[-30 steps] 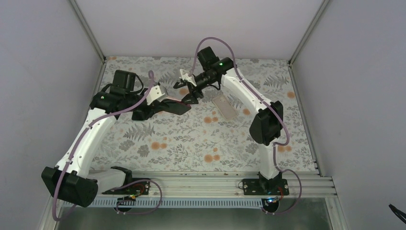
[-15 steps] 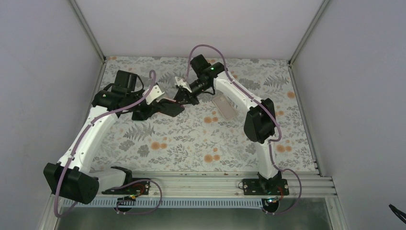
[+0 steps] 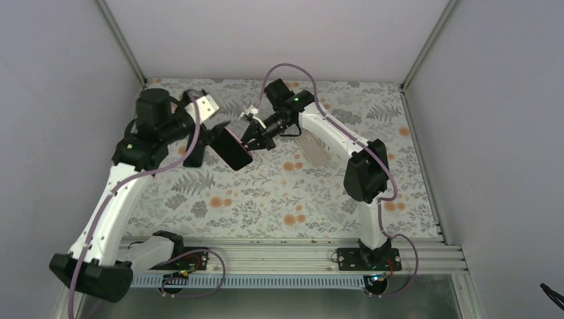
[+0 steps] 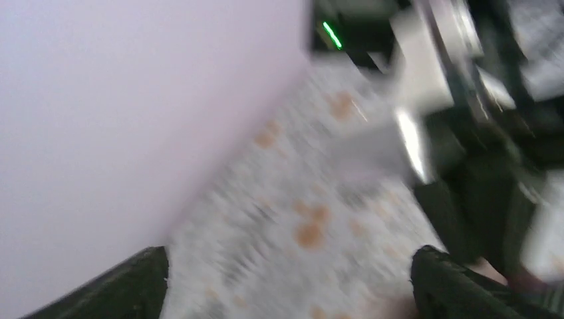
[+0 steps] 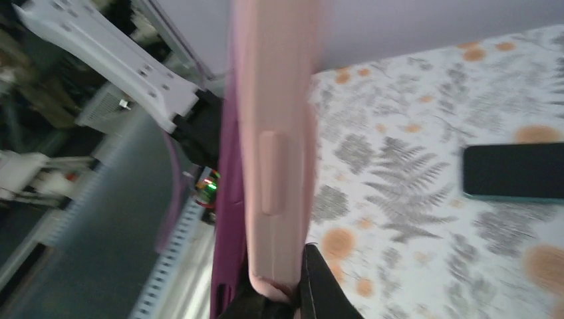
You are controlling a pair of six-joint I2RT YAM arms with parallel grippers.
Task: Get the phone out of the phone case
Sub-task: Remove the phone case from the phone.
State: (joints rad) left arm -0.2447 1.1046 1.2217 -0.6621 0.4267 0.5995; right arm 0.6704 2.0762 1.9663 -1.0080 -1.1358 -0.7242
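A pink phone case stands on edge, a purple layer against its left side. My right gripper is shut on its lower end. From above the case is a dark slab with a reddish rim, held off the mat by the right gripper. I cannot tell whether anything sits inside it. A dark phone with a teal edge lies flat on the mat, apart from the case, to the right of it. My left gripper is open and holds nothing; it hangs just left of the case.
The floral mat covers the table. White walls close it in at the back and on both sides. An aluminium rail carries both arm bases at the near edge. The left wrist view is heavily blurred.
The left gripper let go of the case, opened and swung up and back. The right gripper closed on the case and now holds it alone, tilted up off the mat.
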